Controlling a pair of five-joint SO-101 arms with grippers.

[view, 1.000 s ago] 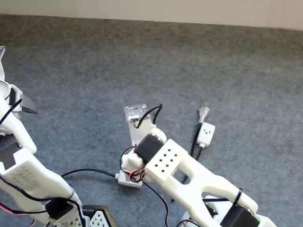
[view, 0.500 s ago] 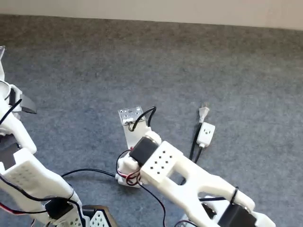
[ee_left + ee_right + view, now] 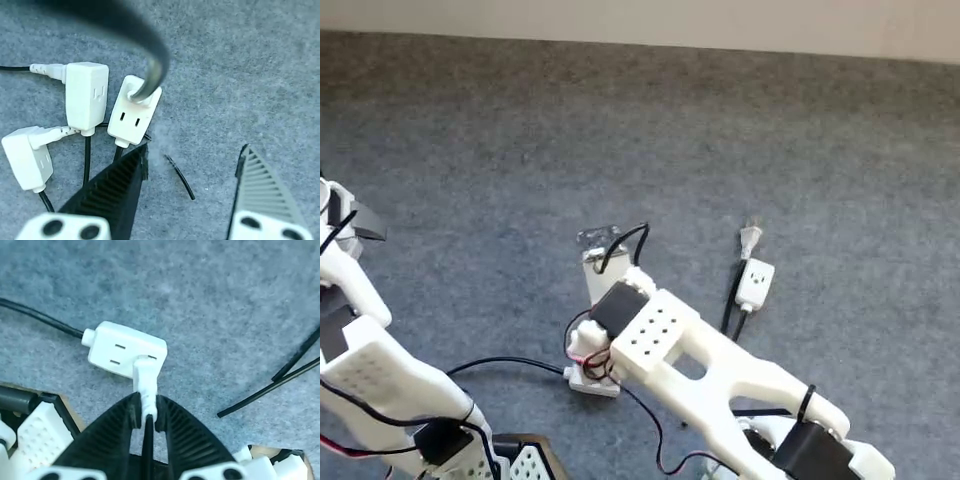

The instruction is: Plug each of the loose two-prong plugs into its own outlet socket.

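Observation:
In the right wrist view my right gripper (image 3: pixel 147 400) is shut on a white two-prong plug (image 3: pixel 145 382). The plug's head sits against a white outlet block (image 3: pixel 127 354), and its prongs are hidden. The high view has this gripper (image 3: pixel 584 352) over the same outlet (image 3: pixel 592 379) near the front centre. A second white outlet (image 3: pixel 755 283) lies to the right with a loose plug (image 3: pixel 751 238) just beyond it. My left gripper (image 3: pixel 194 150) is open over the carpet beside another two-slot outlet (image 3: pixel 132 112), with nothing between its fingers.
Two more white blocks (image 3: pixel 86 97) (image 3: pixel 27 157) on black cords lie by the left gripper. Black cords (image 3: pixel 295 367) cross the grey carpet beside the right gripper. The left arm (image 3: pixel 360 330) stands at the left edge. The carpet toward the back is open.
The right arm's wrist has shifted slightly left and tipped more steeply over the front outlet, still shut on the plug. The left arm has shifted a little.

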